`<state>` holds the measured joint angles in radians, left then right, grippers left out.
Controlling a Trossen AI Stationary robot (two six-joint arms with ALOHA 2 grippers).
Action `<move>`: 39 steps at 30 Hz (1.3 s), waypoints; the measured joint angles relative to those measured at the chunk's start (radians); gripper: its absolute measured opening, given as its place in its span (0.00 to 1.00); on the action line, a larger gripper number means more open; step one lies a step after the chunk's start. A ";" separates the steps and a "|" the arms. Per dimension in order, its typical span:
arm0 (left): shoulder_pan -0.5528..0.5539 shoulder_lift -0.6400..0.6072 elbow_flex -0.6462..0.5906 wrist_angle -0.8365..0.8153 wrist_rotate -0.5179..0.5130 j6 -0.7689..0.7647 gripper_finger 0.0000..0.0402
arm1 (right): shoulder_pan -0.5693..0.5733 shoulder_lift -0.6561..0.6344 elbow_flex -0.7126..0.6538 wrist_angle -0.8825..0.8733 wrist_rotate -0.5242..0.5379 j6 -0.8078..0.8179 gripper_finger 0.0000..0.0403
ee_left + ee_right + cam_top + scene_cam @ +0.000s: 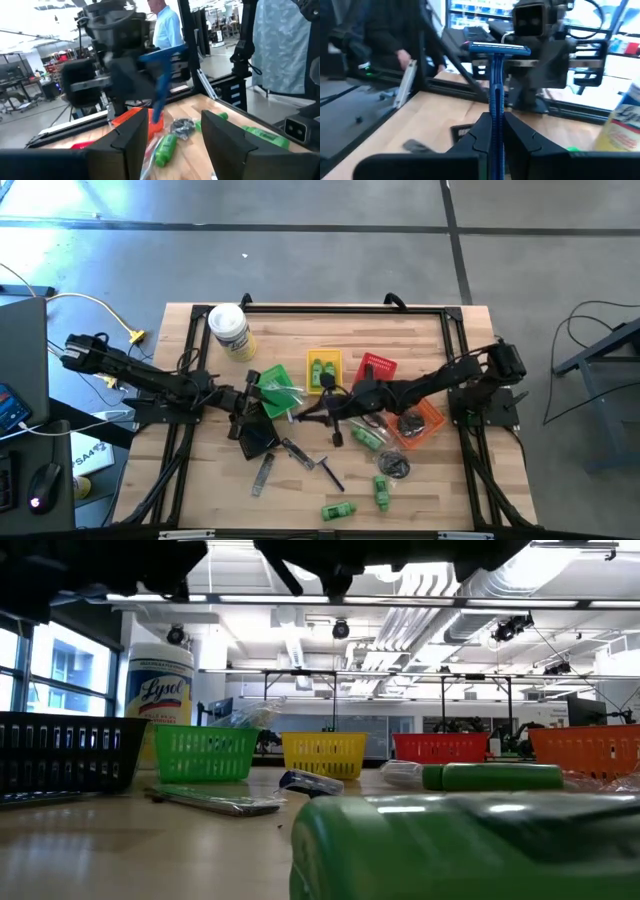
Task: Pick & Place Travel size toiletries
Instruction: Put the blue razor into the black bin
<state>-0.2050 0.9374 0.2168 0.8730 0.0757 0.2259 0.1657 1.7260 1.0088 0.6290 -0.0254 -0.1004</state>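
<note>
Yellow basket (pixel 324 369) — green mini bottles (pixel 323 368), orange basket (pixel 424 426) — dark pieces

5 baskets (pixel 323 367), 1 canister (pixel 231 331).

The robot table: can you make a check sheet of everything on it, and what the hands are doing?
Surface: wooden table, black frame around it.
Job's things: blue razor in the right hand; another razor, green bottles and a comb loose on the wood.
Clutter: green basket, yellow basket, red basket, orange basket, black basket, white canister.
Hands: right hand shut on the razor handle; left hand open, facing it, holding nothing.
Cables: yellow cable left of the table.
Surroundings: grey floor; a person behind the table.
</note>
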 joint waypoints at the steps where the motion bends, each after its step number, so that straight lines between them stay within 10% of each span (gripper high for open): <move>1: 0.000 0.020 0.015 0.000 0.000 -0.008 0.45 | -0.006 0.000 0.000 0.009 0.001 -0.002 0.06; 22: 0.002 0.297 0.243 0.027 -0.096 -0.051 0.44 | -0.015 0.000 0.000 0.006 0.077 -0.088 0.06; 33: 0.002 0.297 0.244 -0.005 -0.099 -0.006 0.07 | -0.016 0.001 -0.001 0.001 0.082 -0.099 0.06; 39: 0.002 0.297 0.245 -0.023 -0.097 -0.002 0.07 | -0.016 0.002 -0.002 -0.005 0.078 -0.103 0.07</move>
<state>-0.2031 1.2343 0.4614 0.8500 -0.0212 0.2241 0.1501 1.7279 1.0073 0.6245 0.0525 -0.2037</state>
